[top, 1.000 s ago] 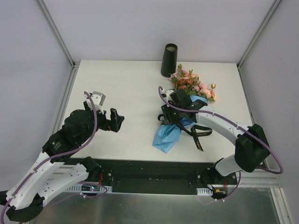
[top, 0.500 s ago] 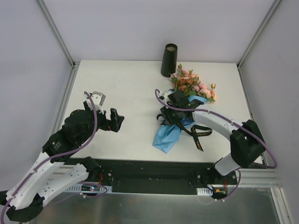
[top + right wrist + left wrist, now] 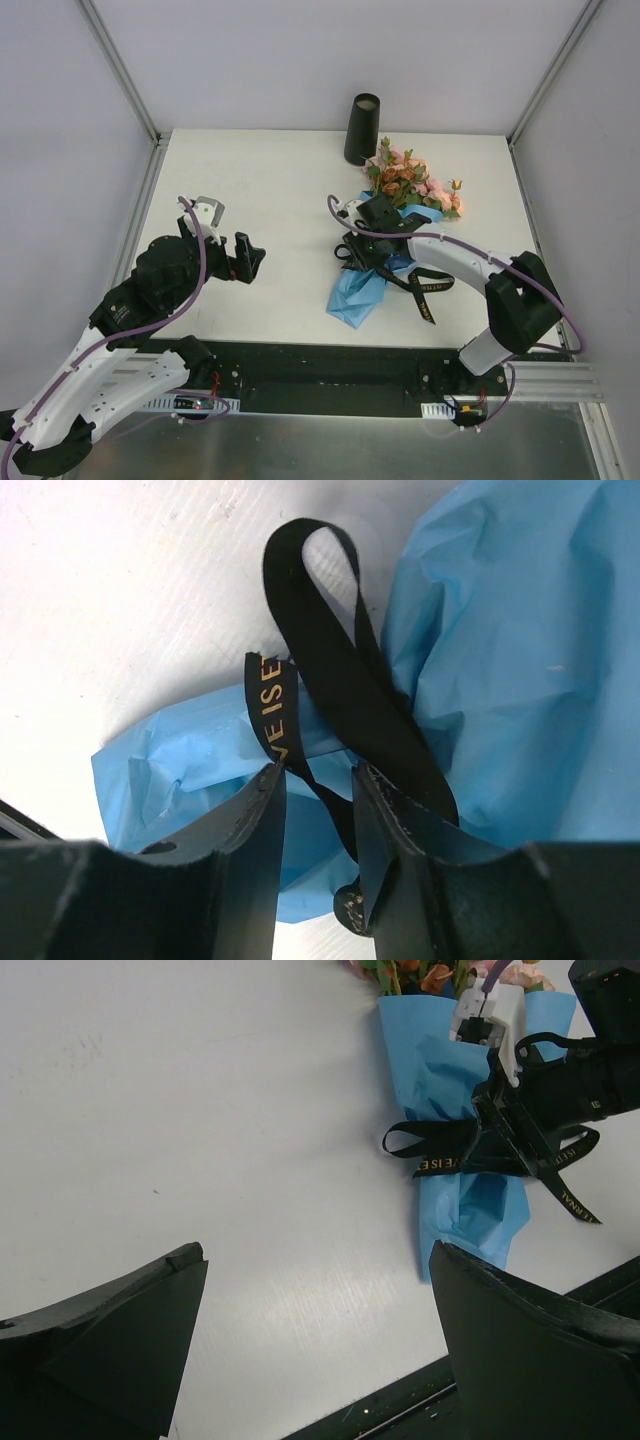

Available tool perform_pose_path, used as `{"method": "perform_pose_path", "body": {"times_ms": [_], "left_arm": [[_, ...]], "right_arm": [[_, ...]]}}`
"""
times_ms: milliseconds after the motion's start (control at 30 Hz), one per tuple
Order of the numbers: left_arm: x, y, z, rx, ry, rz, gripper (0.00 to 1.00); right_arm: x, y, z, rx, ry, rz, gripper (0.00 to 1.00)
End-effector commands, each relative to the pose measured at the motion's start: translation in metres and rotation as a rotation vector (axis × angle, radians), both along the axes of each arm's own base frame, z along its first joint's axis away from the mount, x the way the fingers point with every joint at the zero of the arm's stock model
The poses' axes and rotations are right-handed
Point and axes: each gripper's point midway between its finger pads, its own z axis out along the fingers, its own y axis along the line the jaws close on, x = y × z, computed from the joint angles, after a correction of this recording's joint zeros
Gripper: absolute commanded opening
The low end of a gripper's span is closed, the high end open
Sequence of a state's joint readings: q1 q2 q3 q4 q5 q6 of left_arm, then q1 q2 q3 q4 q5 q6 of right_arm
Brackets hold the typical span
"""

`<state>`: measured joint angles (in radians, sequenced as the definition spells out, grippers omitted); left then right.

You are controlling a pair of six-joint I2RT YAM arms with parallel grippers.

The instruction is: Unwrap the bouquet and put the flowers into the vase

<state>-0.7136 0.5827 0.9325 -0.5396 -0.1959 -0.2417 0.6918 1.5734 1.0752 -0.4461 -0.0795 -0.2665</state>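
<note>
Bouquet [image 3: 358, 292] lying blooms toward vase [image 3: 362, 130], paper tail nearward | right claw [image 3: 318, 780] straddling black ribbon [image 3: 340, 680] at its waist, grip cannot be told | left claw [image 3: 315, 1255] hanging released, well apart leftward

Bright, even, diffuse light with only soft shadows; all three views are sharp.

You have one desk [image 3: 270, 190], one bouquet [image 3: 412, 183], one black ribbon [image 3: 426, 291], one blue paper wrap [image 3: 355, 296], one vase [image 3: 362, 130], two arms: left arm [image 3: 150, 290], right arm [image 3: 470, 265].
</note>
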Motion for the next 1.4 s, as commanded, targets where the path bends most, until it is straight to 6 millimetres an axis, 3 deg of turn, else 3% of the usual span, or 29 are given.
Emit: {"method": "perform_pose_path", "body": {"times_ms": [0, 100, 200, 400, 667, 767, 1000, 1167, 1367], "left_arm": [[0.002, 0.002, -0.001, 0.016, -0.013, 0.01, 0.99], [0.002, 0.002, 0.001, 0.013, -0.015, 0.01, 0.99], [0.003, 0.001, -0.002, 0.006, -0.001, 0.017, 0.98], [0.005, -0.01, -0.009, -0.069, 0.086, 0.042, 0.98], [0.009, -0.062, -0.022, -0.199, 0.229, -0.069, 0.94], [0.014, -0.087, -0.022, -0.248, 0.246, -0.143, 0.94], [0.036, -0.135, -0.029, -0.282, 0.27, -0.268, 0.93], [0.062, -0.144, -0.05, -0.25, 0.308, -0.191, 0.9], [0.075, -0.143, -0.072, -0.234, 0.348, -0.107, 0.89]], "right_arm": [[-0.002, 0.007, 0.005, 0.021, 0.012, 0.041, 0.38], [0.0, 0.006, 0.009, 0.018, -0.005, 0.034, 0.18], [-0.001, 0.008, 0.032, 0.055, -0.024, 0.027, 0.0], [0.001, 0.016, 0.084, 0.196, -0.124, -0.012, 0.0], [0.004, 0.043, 0.143, 0.53, -0.16, -0.181, 0.0], [0.01, 0.039, 0.16, 0.609, -0.183, -0.301, 0.0], [0.017, 0.022, 0.228, 0.802, -0.281, -0.494, 0.0], [0.024, 0.0, 0.276, 0.898, -0.409, -0.59, 0.0], [0.017, -0.003, 0.35, 1.041, -0.502, -0.534, 0.0]]}}
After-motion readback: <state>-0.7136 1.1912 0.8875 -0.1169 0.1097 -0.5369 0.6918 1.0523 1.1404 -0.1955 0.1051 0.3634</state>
